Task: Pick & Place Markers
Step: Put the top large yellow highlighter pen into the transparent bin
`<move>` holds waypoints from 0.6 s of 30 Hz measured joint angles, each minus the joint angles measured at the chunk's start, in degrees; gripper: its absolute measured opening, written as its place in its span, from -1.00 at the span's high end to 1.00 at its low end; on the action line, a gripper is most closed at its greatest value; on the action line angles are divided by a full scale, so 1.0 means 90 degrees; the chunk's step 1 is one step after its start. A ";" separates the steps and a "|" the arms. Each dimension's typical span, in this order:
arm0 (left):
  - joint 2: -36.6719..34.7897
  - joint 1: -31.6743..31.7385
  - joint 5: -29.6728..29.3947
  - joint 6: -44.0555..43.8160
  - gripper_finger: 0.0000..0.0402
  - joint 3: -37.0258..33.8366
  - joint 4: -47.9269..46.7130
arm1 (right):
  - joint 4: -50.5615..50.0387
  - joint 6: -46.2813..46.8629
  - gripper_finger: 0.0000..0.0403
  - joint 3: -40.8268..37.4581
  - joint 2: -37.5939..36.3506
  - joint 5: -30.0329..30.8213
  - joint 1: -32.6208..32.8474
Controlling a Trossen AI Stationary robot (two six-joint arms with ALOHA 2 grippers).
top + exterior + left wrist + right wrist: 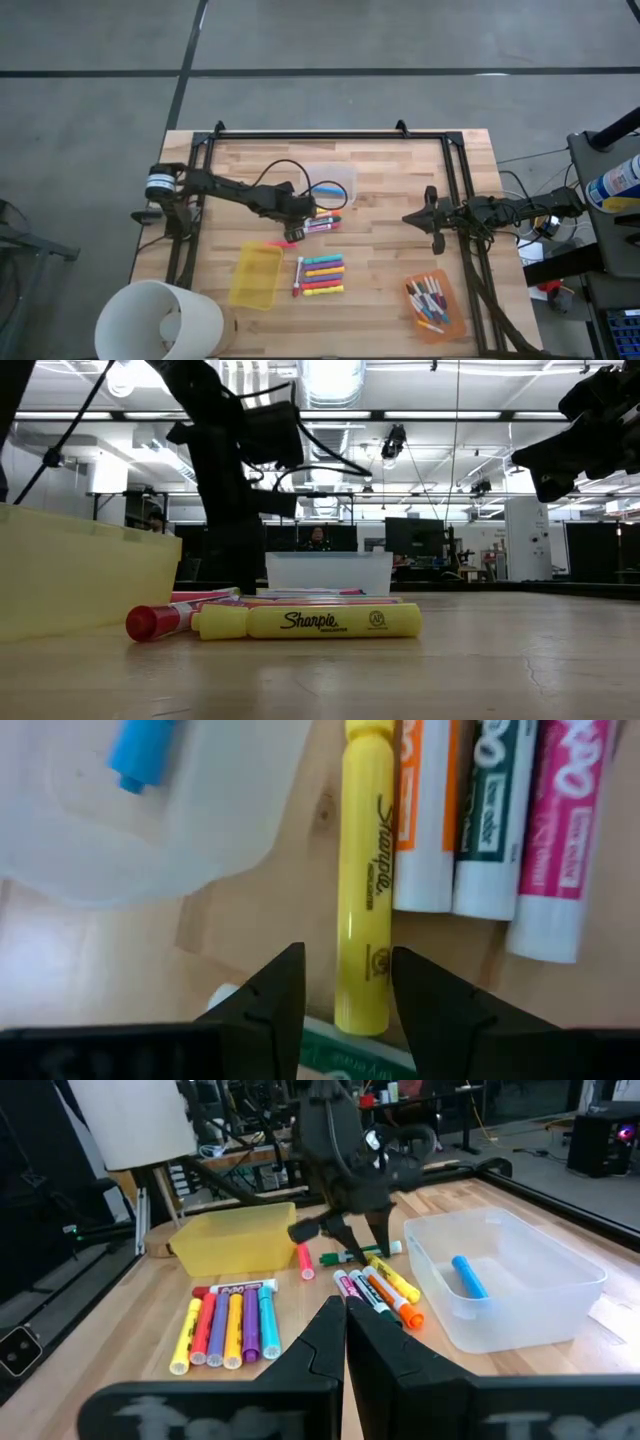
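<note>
You have a pale wooden surface (pixel 380 250) with a black frame along its edges. On it lie a clear bin (pixel 335 183), a yellow bin (pixel 256 275) and an orange bin (pixel 436 305). A row of neon markers (pixel 320 276) lies beside the yellow bin, and a smaller cluster (pixel 322 222) lies just beside the clear bin.

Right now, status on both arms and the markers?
Left gripper jaws open, straddling the yellow marker beside the clear bin. Right gripper jaws shut, idle at table's right. White markers crowd the yellow one.
</note>
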 joint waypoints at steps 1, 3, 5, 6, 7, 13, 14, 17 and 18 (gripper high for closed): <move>0.0073 0.0012 0.0001 0.0038 0.28 0.0000 0.0013 | 0.0000 0.0000 0.96 0.0000 0.0000 0.0000 0.0000; 0.0168 0.0025 0.0007 0.0106 0.28 0.0007 0.0045 | 0.0000 0.0000 0.96 0.0000 0.0000 -0.0002 0.0000; 0.0227 0.0035 0.0017 0.0113 0.29 0.0015 0.0056 | 0.0000 -0.0001 0.96 0.0000 0.0000 0.0000 0.0000; 0.0243 0.0035 0.0038 0.0116 0.30 0.0019 0.0062 | 0.0000 0.0000 0.96 0.0000 0.0000 0.0000 0.0000; 0.0242 0.0035 0.0082 0.0115 0.33 0.0017 0.0062 | 0.0000 0.0000 0.96 0.0000 0.0000 0.0000 0.0000; 0.0080 0.0036 0.0248 -0.0033 0.72 0.0005 0.0050 | 0.0000 0.0000 0.96 0.0002 0.0000 0.0000 0.0000; 0.0029 0.0034 0.0253 -0.0065 0.76 0.0022 0.0020 | 0.0000 -0.0001 0.96 0.0002 0.0000 0.0000 0.0000; -0.0140 0.0013 0.0351 -0.0119 0.76 0.0211 -0.0046 | 0.0000 0.0000 0.96 0.0002 0.0000 0.0000 0.0000; -0.0197 0.0000 0.0417 -0.0138 0.76 0.0291 -0.0101 | 0.0000 0.0000 0.96 0.0002 0.0000 0.0000 0.0000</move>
